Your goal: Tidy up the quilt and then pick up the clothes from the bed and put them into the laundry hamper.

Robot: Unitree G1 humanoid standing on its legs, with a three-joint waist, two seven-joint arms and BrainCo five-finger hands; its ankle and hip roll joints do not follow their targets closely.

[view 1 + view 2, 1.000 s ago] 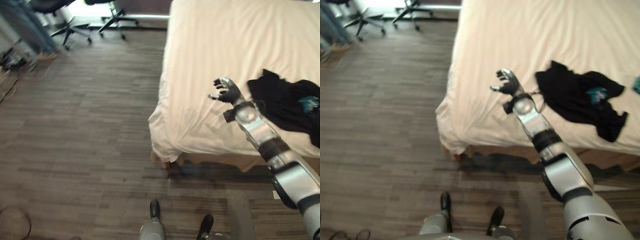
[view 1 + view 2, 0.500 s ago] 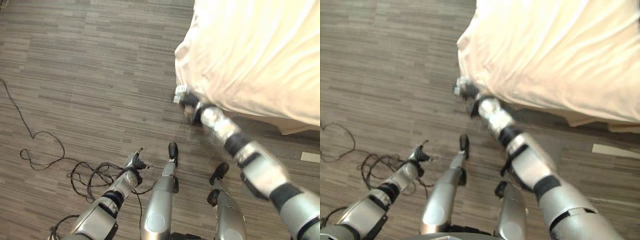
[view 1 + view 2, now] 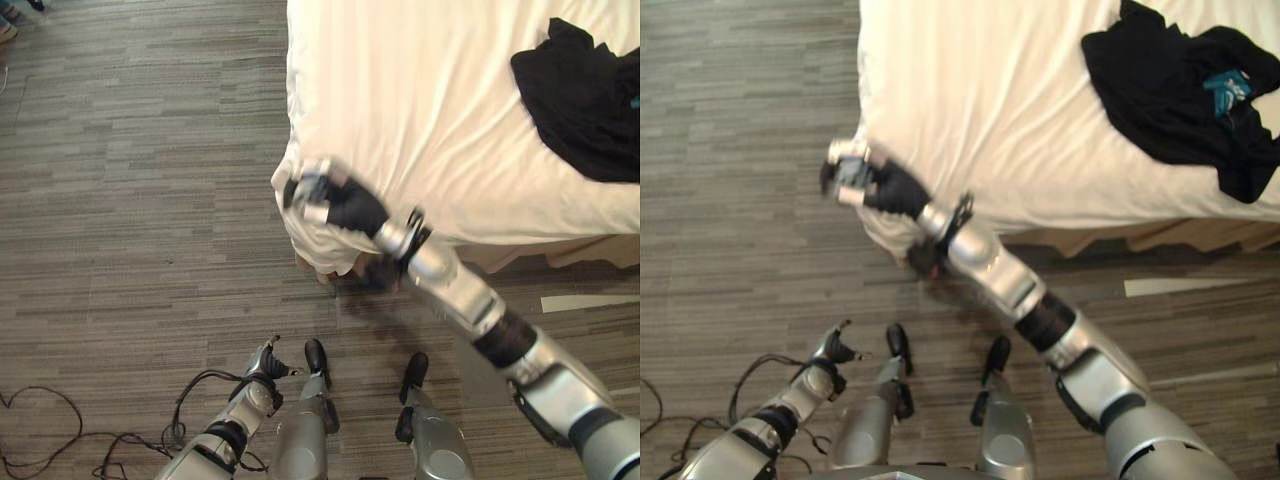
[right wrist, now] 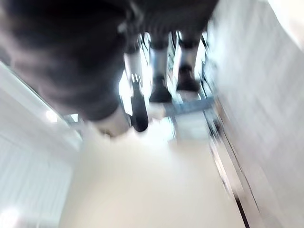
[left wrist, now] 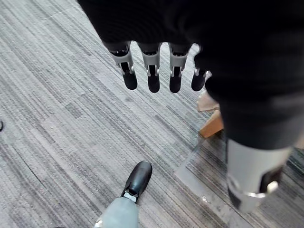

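The quilt, cream-white and lightly creased, covers the bed and hangs over its near-left corner above the grey plank floor. Nearest the camera, the left hand hangs low at the robot's left side over the floor; the left wrist view shows its dark-tipped fingers straight and relaxed, holding nothing, with the floor and a wooden bed leg beyond them. Farther in, the right arm reaches forward from the lower right to the bed's near-left corner, where the right hand is raised in front of the drooping quilt edge. Its dark ribbed cover faces the camera, and the silver fingers at its far-left end look bent; whether they grip the quilt or merely hover at the corner cannot be told from the head views. In the right wrist view the fingers appear curled and nearly closed against a bright, blurred background, with no cloth seen between them. Farthest back, on the right side of the bed, the clothes lie in a crumpled black heap on top of the quilt, with a small teal patch among the folds, well apart from both hands.
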